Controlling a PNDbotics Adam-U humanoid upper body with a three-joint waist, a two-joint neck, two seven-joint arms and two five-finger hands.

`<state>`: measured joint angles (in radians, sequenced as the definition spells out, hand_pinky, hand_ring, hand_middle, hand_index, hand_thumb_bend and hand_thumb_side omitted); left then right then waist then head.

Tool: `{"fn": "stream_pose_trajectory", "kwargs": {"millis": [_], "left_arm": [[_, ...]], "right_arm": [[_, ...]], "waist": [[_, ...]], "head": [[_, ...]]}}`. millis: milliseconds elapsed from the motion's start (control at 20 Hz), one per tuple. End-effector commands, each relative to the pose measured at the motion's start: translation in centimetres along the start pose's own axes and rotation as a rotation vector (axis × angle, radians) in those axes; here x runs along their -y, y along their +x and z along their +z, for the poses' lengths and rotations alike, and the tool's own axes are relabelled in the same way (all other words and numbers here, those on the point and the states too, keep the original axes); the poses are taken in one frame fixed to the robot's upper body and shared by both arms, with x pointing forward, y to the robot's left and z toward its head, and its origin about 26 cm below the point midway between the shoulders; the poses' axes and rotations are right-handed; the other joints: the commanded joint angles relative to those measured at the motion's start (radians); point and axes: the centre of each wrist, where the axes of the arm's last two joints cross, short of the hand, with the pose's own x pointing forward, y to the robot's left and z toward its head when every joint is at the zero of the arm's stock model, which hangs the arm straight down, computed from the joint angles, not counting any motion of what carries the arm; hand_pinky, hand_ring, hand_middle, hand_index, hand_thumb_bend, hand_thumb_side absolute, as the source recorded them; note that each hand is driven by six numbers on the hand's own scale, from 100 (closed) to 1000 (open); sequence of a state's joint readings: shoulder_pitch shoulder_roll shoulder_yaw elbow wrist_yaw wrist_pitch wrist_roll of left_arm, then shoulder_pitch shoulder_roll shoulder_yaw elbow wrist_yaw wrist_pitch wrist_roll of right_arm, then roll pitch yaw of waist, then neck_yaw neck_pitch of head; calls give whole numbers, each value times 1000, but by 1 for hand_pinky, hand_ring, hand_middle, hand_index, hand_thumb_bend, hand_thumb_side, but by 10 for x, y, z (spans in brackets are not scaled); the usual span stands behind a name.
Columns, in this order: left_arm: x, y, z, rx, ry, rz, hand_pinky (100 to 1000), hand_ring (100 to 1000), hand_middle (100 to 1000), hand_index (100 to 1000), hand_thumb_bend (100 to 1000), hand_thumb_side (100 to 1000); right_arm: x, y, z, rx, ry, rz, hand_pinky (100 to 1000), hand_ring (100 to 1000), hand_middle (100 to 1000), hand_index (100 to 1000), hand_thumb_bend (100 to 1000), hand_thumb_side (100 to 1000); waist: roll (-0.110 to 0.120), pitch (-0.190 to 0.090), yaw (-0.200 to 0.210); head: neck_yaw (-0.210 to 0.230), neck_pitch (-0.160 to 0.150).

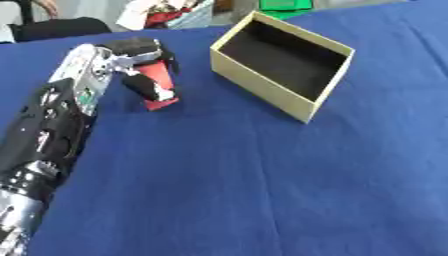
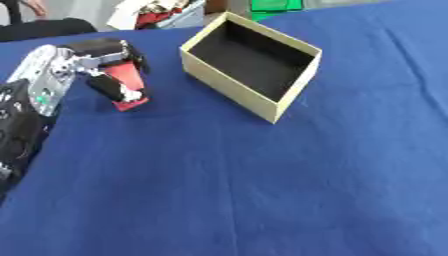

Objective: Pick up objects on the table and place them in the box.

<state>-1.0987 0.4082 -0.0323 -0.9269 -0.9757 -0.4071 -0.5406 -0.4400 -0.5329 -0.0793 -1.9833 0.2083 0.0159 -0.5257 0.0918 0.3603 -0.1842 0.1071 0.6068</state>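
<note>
A small red block (image 1: 158,80) stands tilted on the blue cloth, its lower end touching the table. My left hand (image 1: 140,62) reaches in from the left, with fingers curled over the block's top and the thumb against its side. To the right of the hand lies an open cream cardboard box (image 1: 281,92) with a black, empty inside. The right hand shows in neither view.
The blue tablecloth (image 1: 236,180) covers the whole near area. My left forearm (image 1: 48,135) lies along the left edge. Beyond the far table edge there are a dark shape, some white and red items (image 1: 162,12) and something green (image 1: 284,5).
</note>
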Motion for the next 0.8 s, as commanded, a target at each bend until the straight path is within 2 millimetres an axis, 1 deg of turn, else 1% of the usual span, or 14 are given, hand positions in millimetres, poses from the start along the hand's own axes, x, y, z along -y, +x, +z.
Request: {"fn": "stream_pose_trajectory", "kwargs": {"millis": [50, 200, 350, 450, 600, 800], "left_arm": [[-20, 1, 7, 6, 44, -30, 699, 560, 398, 717, 190, 100], [-25, 4, 8, 15, 70, -28, 681, 538, 382, 700, 140, 100], [-37, 9, 10, 30, 128, -38, 682, 539, 385, 700, 114, 100], [-47, 15, 11, 40, 177, -57, 682, 540, 387, 700, 111, 100], [-61, 25, 12, 41, 254, -98, 682, 541, 390, 697, 136, 100], [-71, 40, 7, 38, 343, -160, 677, 539, 395, 690, 133, 100]], "right_arm": [[4, 5, -5, 24, -13, -1, 771, 760, 797, 794, 100, 877], [3, 5, -5, 24, -15, -3, 771, 760, 797, 794, 100, 874], [2, 6, -6, 27, -18, -13, 771, 759, 796, 794, 100, 869], [0, 8, -7, 34, -20, -27, 771, 759, 796, 794, 100, 866], [-3, 11, -10, 43, -24, -47, 771, 758, 796, 794, 100, 864], [-8, 16, -14, 59, -31, -89, 770, 758, 796, 794, 100, 859]], "waist": [[-9, -31, 1], [-11, -37, -1], [-14, -42, -8], [-17, -42, -17], [-22, -39, -35], [-28, -28, -70]], "head": [[0, 1], [3, 2], [16, 4], [36, 0], [75, -11], [130, -34]]}}
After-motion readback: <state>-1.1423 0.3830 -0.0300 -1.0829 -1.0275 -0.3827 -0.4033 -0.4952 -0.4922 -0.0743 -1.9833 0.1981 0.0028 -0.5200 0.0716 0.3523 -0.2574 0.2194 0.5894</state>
